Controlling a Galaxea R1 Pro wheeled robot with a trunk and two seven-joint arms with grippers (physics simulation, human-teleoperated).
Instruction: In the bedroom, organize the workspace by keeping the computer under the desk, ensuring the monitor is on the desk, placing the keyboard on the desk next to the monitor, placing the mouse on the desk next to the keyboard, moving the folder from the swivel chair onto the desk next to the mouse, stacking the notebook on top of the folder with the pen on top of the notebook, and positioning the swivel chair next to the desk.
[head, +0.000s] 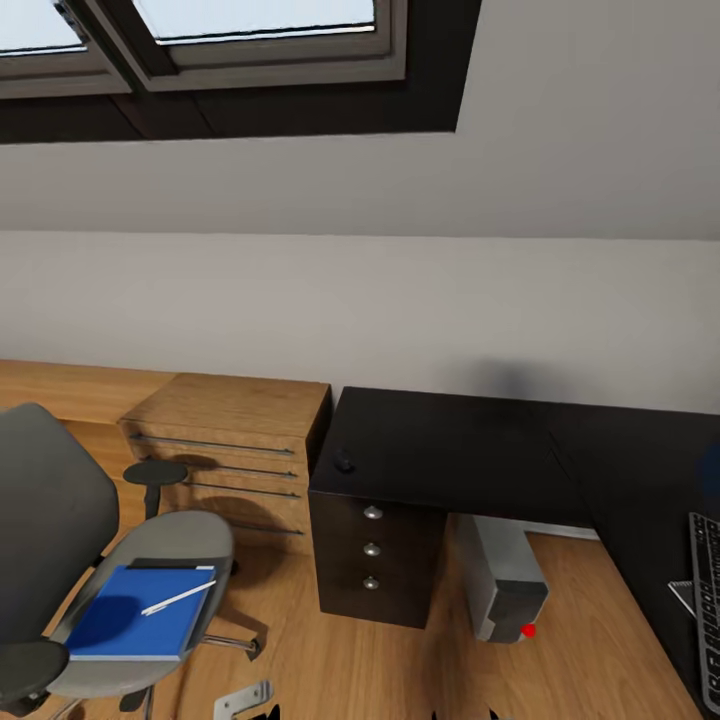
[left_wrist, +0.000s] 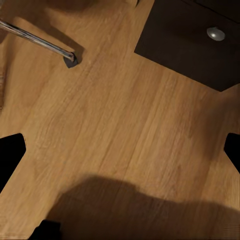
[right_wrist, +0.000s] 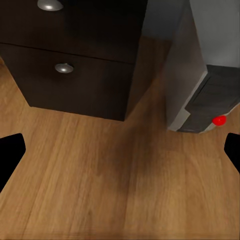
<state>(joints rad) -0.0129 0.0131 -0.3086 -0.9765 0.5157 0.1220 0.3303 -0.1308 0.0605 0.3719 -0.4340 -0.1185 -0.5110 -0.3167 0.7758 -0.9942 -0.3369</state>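
The glossy black L-shaped bench (head: 470, 450) stands against the pale wall, its black drawer unit with round silver knobs (head: 372, 550) at the left end. A small black rounded mouse (head: 344, 461) lies on the bench top near its left edge, above the drawers. At the right edge of the head view, part of a slim silver-grey keyboard with dark keys (head: 706, 600) rests on the bench's side wing. The light-grey boxy tower computer (head: 505, 580) sits on the wooden floor (head: 400, 660) under the bench, just right of the drawer unit, with a red dot on its front.

To the left, the grey upholstered swivel chair with black armrests (head: 60, 540) stands apart from the bench, in front of a light wooden chest of drawers (head: 225, 450). The flat bright-blue folder (head: 135, 612) lies on its seat, and a thin pale white pen (head: 178, 597) lies slanted on top of the folder.

The left end effector (left_wrist: 120, 150) hovers over bare floor near a chrome chair leg, its dark fingertips (left_wrist: 10, 152) spread wide and holding nothing. The right end effector (right_wrist: 120, 150) is likewise spread and empty above the floor, between the drawer unit and the computer.
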